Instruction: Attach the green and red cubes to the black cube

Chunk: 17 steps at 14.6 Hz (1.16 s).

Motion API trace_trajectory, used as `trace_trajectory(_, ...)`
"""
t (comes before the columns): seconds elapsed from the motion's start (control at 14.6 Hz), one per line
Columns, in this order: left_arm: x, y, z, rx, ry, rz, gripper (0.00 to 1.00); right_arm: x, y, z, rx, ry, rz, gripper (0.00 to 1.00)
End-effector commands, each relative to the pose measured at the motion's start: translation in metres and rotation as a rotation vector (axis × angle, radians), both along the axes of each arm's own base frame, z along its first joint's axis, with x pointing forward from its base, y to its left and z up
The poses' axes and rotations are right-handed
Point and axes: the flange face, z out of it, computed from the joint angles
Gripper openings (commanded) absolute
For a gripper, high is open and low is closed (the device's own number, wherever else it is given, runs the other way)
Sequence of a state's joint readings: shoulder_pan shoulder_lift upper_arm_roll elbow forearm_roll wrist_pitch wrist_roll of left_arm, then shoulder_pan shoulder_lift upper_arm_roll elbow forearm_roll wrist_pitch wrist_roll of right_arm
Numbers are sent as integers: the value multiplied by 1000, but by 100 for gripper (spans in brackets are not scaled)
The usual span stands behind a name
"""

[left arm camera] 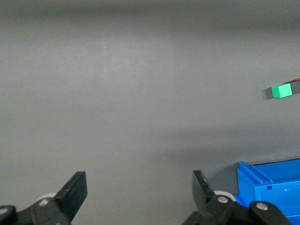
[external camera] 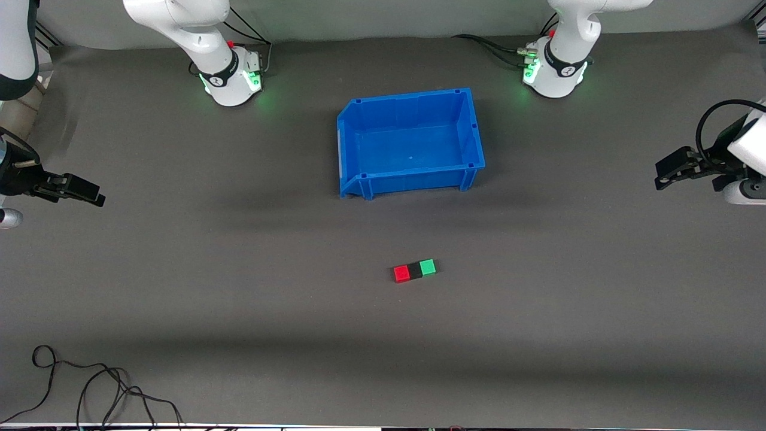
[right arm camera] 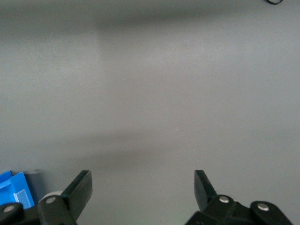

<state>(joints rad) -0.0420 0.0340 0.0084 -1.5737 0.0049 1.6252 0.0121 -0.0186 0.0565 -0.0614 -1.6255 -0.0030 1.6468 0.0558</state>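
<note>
The red cube (external camera: 401, 274), the black cube (external camera: 415, 270) and the green cube (external camera: 428, 267) lie in one touching row on the grey table, nearer to the front camera than the blue bin. The black cube is in the middle. The left wrist view shows the green cube (left arm camera: 281, 90) with a sliver of the black cube (left arm camera: 295, 87) beside it. My left gripper (external camera: 662, 174) is open and empty at the left arm's end of the table; its jaws show wide apart (left arm camera: 139, 190). My right gripper (external camera: 96, 198) is open and empty at the right arm's end (right arm camera: 143, 187).
An empty blue bin (external camera: 413, 143) stands mid-table, nearer to the arms' bases than the cubes; its corner shows in the left wrist view (left arm camera: 269, 187) and the right wrist view (right arm camera: 14, 187). A black cable (external camera: 96, 389) lies at the table's front edge toward the right arm's end.
</note>
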Motion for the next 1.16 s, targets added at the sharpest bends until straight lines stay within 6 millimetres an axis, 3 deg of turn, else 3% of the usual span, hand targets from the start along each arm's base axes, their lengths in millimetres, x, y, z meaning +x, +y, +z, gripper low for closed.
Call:
trace_trajectory(0.0,-2,1,7,14,0,-17,100,2,0,4,-14,4,10,96)
trace_trajectory(1.09,0,0,4,15,0,-19,100,4,6,4,-7,-1,-43,96)
